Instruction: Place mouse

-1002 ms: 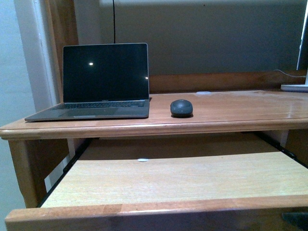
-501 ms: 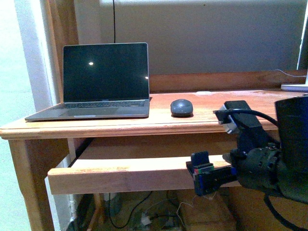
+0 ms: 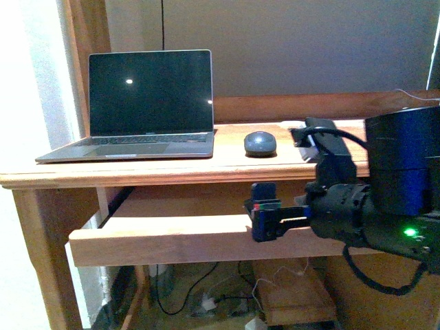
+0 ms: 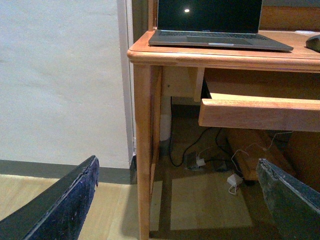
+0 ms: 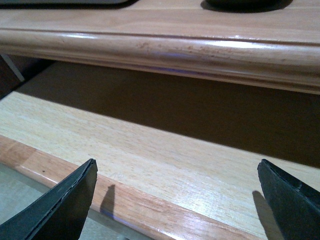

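Observation:
The mouse, small, dark grey and domed, rests on the wooden desk top just right of the laptop. My right gripper is open below the desk edge, at the front of the pull-out shelf, and holds nothing. In the right wrist view the open gripper hovers over the shelf's pale board, with the mouse's underside edge higher up, beyond the desk lip. My left gripper is open at about desk height, left of the desk; the mouse peeks in at the frame edge.
An open laptop with a dark screen stands on the left of the desk. The rounded desk lip overhangs the shelf. A desk leg stands close to the left gripper. Cables and a white adapter lie on the floor underneath.
The right arm came into the front view from the right and its gripper moved left along the shelf front. The shelf moved further in under the desk, so it shows edge-on. The mouse has not moved.

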`<control>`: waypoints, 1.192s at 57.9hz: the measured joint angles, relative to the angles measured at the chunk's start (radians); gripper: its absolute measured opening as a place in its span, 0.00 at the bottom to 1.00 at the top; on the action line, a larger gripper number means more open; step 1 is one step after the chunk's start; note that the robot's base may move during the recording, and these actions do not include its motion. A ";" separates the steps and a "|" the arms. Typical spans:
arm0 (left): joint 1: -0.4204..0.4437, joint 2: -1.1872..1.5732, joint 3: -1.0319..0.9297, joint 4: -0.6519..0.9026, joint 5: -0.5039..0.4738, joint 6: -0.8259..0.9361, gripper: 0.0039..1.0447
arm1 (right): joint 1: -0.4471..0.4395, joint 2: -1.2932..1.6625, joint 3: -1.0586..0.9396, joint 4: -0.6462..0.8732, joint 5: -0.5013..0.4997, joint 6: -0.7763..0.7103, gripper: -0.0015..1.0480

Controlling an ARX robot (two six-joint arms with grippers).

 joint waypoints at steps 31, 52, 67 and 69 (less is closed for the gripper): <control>0.000 0.000 0.000 0.000 0.000 0.000 0.93 | -0.161 -0.148 -0.285 0.077 -0.236 -0.027 0.93; 0.000 0.000 0.000 0.000 0.000 0.000 0.93 | -0.028 -0.013 -0.150 0.051 -0.101 -0.028 0.93; 0.000 0.000 0.000 0.000 0.000 0.000 0.93 | 0.055 0.103 0.005 -0.006 0.003 -0.029 0.93; 0.000 0.000 0.000 0.000 0.000 0.000 0.93 | 0.066 0.122 0.036 -0.018 0.019 -0.028 0.93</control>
